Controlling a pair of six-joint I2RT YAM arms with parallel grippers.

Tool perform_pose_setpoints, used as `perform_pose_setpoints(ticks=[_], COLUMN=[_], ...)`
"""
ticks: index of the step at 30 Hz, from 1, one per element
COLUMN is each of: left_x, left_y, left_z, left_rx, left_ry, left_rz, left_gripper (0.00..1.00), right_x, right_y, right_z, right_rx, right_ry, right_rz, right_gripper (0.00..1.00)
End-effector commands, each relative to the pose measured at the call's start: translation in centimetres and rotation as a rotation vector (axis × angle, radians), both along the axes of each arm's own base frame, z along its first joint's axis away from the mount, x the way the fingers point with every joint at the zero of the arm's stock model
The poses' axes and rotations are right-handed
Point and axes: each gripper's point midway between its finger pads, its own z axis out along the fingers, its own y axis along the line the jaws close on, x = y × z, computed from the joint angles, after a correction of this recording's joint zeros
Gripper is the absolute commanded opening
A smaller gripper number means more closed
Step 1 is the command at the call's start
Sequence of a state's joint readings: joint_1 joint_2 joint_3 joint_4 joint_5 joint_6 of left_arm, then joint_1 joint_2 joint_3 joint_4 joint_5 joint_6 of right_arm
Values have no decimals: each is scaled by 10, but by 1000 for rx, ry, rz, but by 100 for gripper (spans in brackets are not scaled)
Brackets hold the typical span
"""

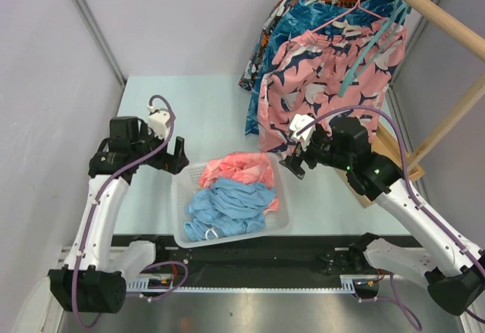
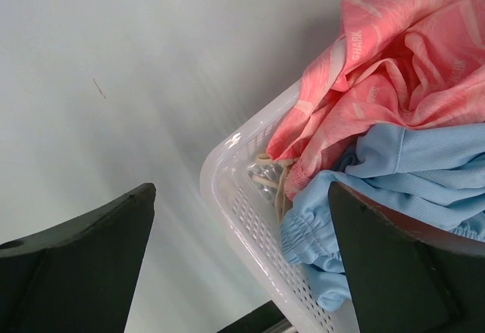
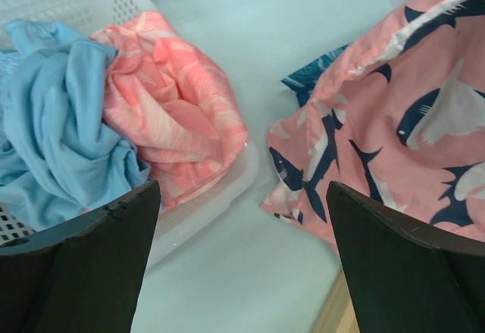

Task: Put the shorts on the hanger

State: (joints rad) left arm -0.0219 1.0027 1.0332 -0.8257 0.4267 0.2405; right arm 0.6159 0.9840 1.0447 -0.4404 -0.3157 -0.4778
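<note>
Pickup: left end effector (image 1: 179,156) and right end effector (image 1: 298,157) gape empty at the basket (image 1: 182,230).
Next I'd grab the shorts (image 1: 227,208), hanger (image 1: 371,45) afterwards.

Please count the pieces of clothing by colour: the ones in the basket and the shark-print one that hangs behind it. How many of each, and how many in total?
Salmon-pink shorts, in the basket: 1
Light blue shorts, in the basket: 1
Pink shorts with navy shark print, hanging: 1
Total: 3
</note>
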Motion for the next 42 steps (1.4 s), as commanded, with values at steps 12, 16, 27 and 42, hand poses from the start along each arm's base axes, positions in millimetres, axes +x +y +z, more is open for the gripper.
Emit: perform_pose_setpoints(ticks=[12,16,27,42], left_x=[-18,-20,-4,-3], left_y=[17,11,-2,17], left_z=[84,75,26,26], left_rx=[70,12,-213,-151], left_ry=[-171,-147,18,29], left_rz=[53,64,62,129], left_gripper=[100,100,100,100], right_x=[-71,-88,-100,-105], right_y=[82,119,229,305], right_z=[2,-17,-61,-135], right_rx=[-18,-81,-198,-301], right_ry=[-46,-81,-231,-353], right_rz=[416,529,718,839], right_gripper=[97,97,88,64])
